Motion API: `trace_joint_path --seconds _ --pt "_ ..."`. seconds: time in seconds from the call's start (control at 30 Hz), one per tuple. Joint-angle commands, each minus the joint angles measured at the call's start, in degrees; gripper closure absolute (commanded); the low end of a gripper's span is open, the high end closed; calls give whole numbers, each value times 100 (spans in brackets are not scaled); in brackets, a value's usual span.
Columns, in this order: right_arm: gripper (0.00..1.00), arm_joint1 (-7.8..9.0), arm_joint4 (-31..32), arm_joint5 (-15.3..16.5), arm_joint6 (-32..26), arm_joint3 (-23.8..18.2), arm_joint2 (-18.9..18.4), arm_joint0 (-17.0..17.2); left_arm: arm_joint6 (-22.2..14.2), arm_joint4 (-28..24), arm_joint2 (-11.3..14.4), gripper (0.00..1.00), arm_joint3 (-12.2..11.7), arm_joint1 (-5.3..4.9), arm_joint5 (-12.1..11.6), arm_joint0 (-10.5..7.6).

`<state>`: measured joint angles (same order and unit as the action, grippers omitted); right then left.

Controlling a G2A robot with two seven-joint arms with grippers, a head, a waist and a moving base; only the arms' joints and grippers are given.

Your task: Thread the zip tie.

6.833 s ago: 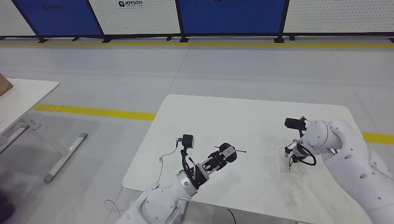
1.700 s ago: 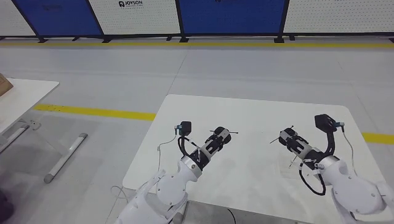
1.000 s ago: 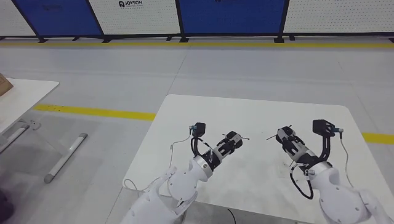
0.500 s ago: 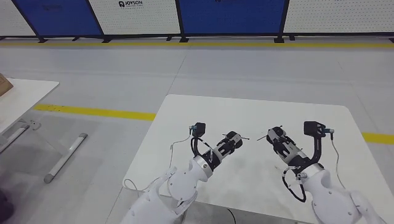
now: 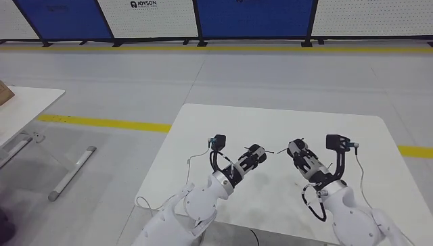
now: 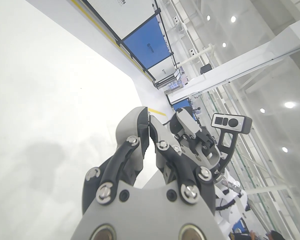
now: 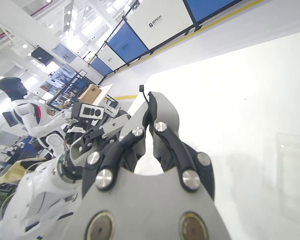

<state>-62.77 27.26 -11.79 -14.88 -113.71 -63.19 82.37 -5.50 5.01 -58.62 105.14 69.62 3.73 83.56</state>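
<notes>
**A:** Where is the zip tie?

**B:** The black zip tie is pinched between the fingers of the right gripper. Its small square head sticks out past the fingertips, and the strap runs back down between the pads.

**A:** Where does that put it in the scene?

**B:** Over the near half of the white surface, a little right of the middle. The tail end points left.

**A:** And the left gripper?

**B:** The left gripper has its fingers pressed together. It hangs just left of the middle, over the same near half, and points right. From above, a thin dark strip sticks out of its tips toward the right gripper. It is too fine for me to say what it is.

**A:** Do the two meet?

**B:** No. The tips face each other, near but apart, with a small gap between the strip's end and the zip tie.

**A:** Anything farther out?

**B:** A yellow line crosses the floor to the left. Blue and white panels stand along the far side.
</notes>
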Motion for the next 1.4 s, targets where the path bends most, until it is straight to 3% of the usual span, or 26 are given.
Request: trace_joint_path --seconds 0.0,0.97,1.37 --pt "100 -24 45 -43 88 29 99 -34 0 0 0 100 0 0 0 0" --pt "100 -153 29 -62 85 279 82 -106 0 0 0 100 0 0 0 0" --pt "100 -204 69 16 152 216 -14 16 0 0 0 100 0 0 0 0"
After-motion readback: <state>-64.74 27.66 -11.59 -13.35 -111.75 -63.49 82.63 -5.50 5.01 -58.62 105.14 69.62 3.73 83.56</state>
